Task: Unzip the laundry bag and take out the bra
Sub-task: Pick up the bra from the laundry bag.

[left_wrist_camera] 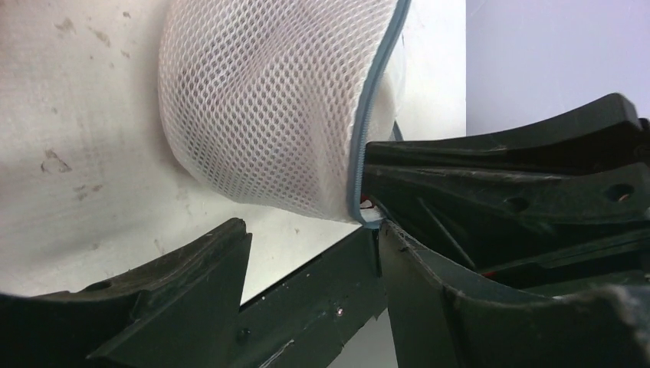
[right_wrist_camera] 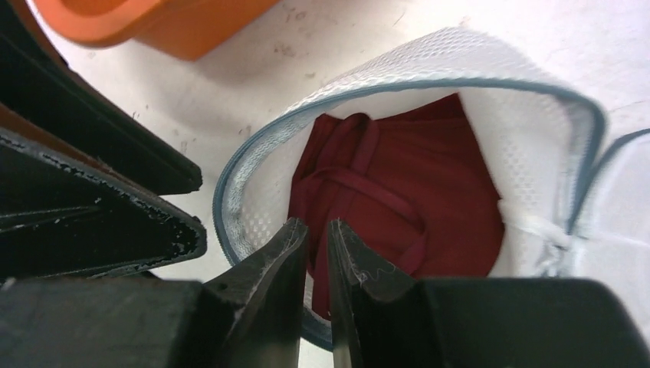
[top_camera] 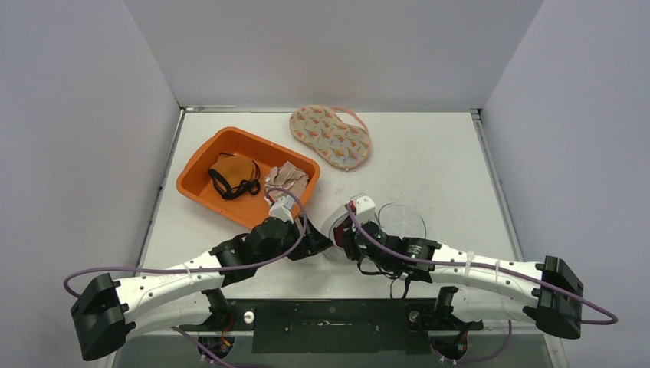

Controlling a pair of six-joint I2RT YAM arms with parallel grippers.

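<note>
— Tools first: how did ours stand?
— Our left tool [left_wrist_camera: 310,230] gaped wide, gripping nothing, laundry bag [left_wrist_camera: 268,100] just ahead. Our right tool [right_wrist_camera: 314,230] was nearly closed; whether it pinched anything, we couldn't tell.
— And the bra [right_wrist_camera: 398,176]?
— Inside the unzipped bag, just beyond that tool's tips.

Both arms reach forward and inward from bases at near edge, forearms low, elbows out to sides, wrists converging at centre. Left gripper [top_camera: 313,244] points right, jaws standing well apart, one finger each side of own wrist view. Right gripper [top_camera: 351,231] points left, facing left gripper, tips just beside each other. Right fingers [right_wrist_camera: 287,257] nearly together, only thin slit between them
</note>
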